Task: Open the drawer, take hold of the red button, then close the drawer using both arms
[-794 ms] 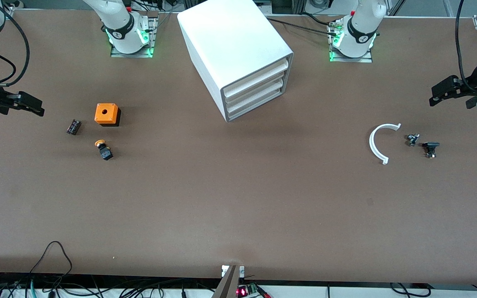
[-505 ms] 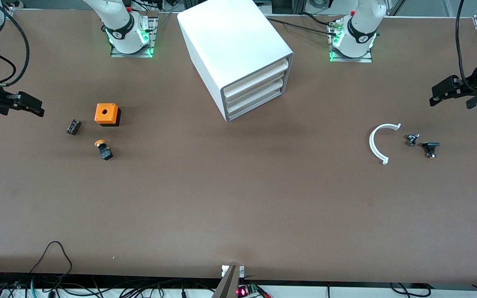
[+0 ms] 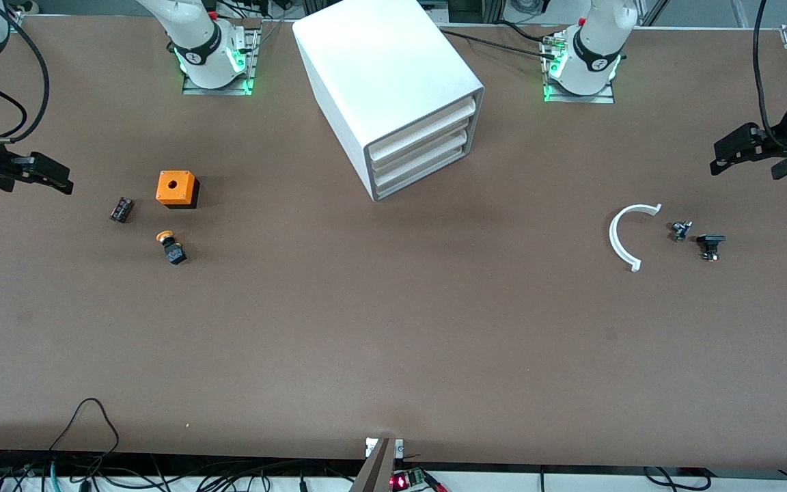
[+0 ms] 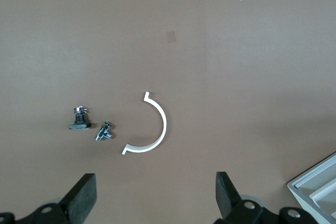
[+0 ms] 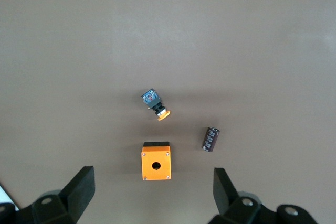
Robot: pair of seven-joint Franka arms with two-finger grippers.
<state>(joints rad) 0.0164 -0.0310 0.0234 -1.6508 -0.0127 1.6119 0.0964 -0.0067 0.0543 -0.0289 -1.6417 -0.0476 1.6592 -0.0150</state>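
The right gripper (image 3: 59, 180) hangs over the right arm's end of the brown matte table (image 3: 393, 342). Its black fingers (image 5: 80, 186) are spread wide and hold nothing.

Under it lie three small things:
- A dark, glossy cylinder with pale printing too fine to read (image 3: 121, 209) lies on its side.
- Just beside it stands an orange plastic cube with a round hole in its top and a black base (image 3: 176, 188).
- Nearer the front camera than the cube is a small push button with an orange mushroom cap and a black blocky body (image 3: 171, 247), tipped over.

Mid-table, between the two arm bases, stands the white, smooth boxy cabinet (image 3: 383, 61), turned at an angle. The drawer (image 3: 424, 127) and the two alike below it are all pushed in, their plain flat fronts flush, so their contents are hidden.

Toward the left arm's end lie three more things:
- A thin white plastic half-ring with hooked ends (image 3: 617, 238) lies flat.
- Near it is a tiny shiny metal fitting (image 3: 680, 230).
- Near that is a small black T-shaped piece (image 3: 710, 244).

The left gripper (image 3: 721, 160) hangs over that end of the table. Its fingers (image 4: 84, 195) are equally wide apart and empty.
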